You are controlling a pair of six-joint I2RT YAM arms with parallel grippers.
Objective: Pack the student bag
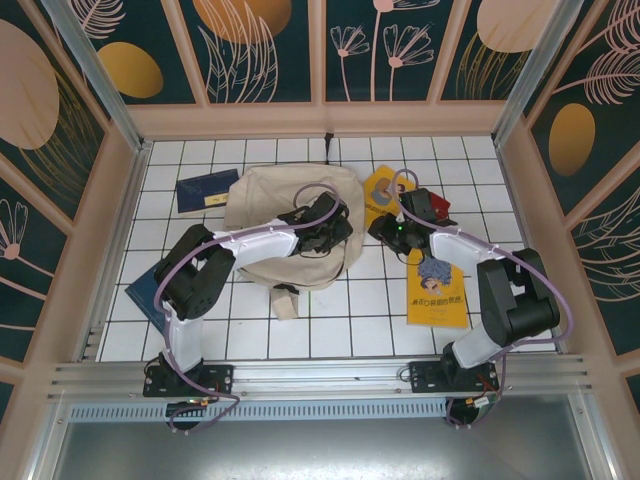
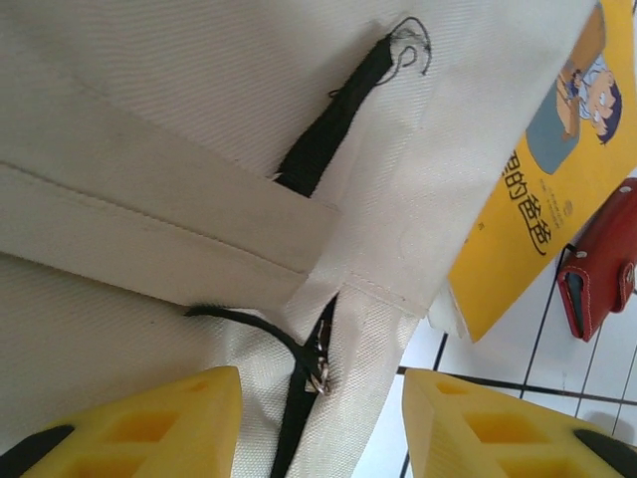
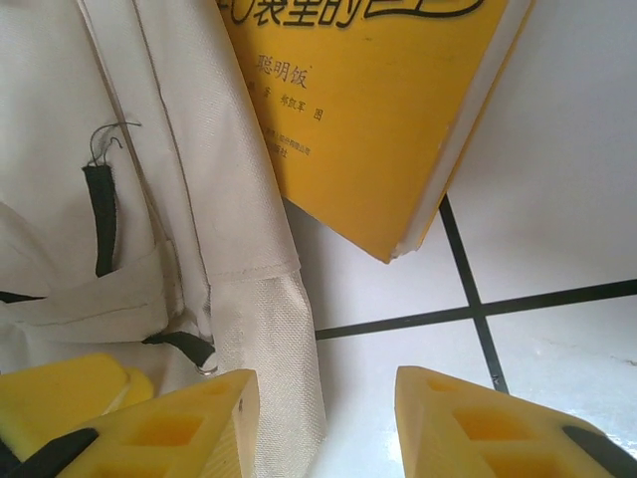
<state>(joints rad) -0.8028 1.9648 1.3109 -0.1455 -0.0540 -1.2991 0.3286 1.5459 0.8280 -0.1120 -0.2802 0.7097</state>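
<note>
A dark blue hardback book (image 1: 207,192) lies near the table's (image 1: 340,325) far left corner. The large beige fabric backpack (image 1: 265,205) lies by the middle of the far edge. The left arm's yellow fingers (image 2: 179,423) hang partly apart over its black zipper (image 2: 291,438), gripping nothing. A yellow paperback (image 1: 380,185) lies against the bag's right side. The right arm's yellow fingers (image 3: 189,428) stand partly apart over the bag's edge and bare tile, empty.

I work in a staged robot lab cell: a white gridded tabletop (image 1: 250,335) boxed in by leaf-printed wall panels (image 1: 265,50) across the frame's top and sides, with a bare aluminium mounting rail (image 1: 320,372) along the bottom.
</note>
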